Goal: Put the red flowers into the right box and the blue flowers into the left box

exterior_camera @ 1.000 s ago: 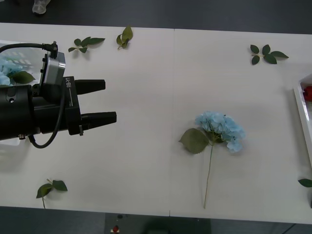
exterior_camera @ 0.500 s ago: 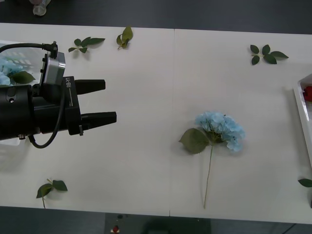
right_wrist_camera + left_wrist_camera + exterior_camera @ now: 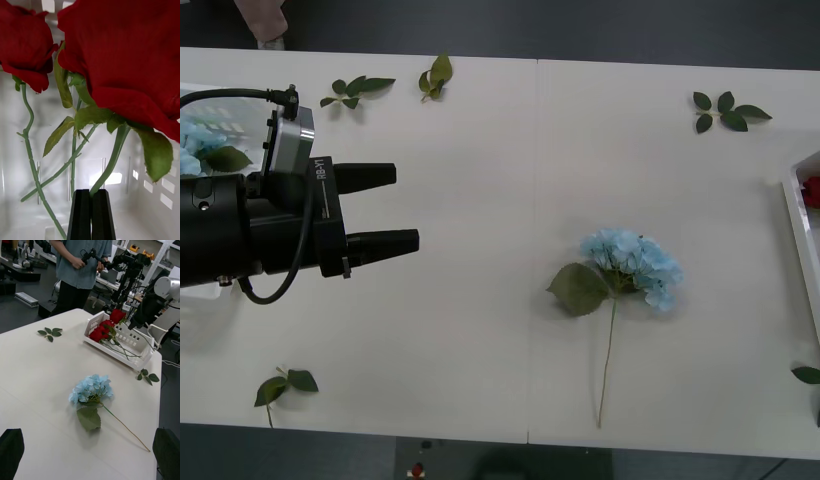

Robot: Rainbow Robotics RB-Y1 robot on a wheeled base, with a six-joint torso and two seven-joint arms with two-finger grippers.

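One blue flower (image 3: 632, 266) lies flat on the table (image 3: 480, 330), well ahead of the left gripper (image 3: 385, 209), which hovers level with its fingers spread and empty. The right gripper (image 3: 91, 213) points down into the right box (image 3: 135, 346), fingers pressed together on a rose stem (image 3: 112, 159), red flowers (image 3: 127, 52) just beyond the fingertips.

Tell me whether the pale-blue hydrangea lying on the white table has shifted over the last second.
No. The fluffy pale-blue hydrangea head on its thin green stem lies at the same spot right of the white table's centre seam, stem end pointing toward the near edge.
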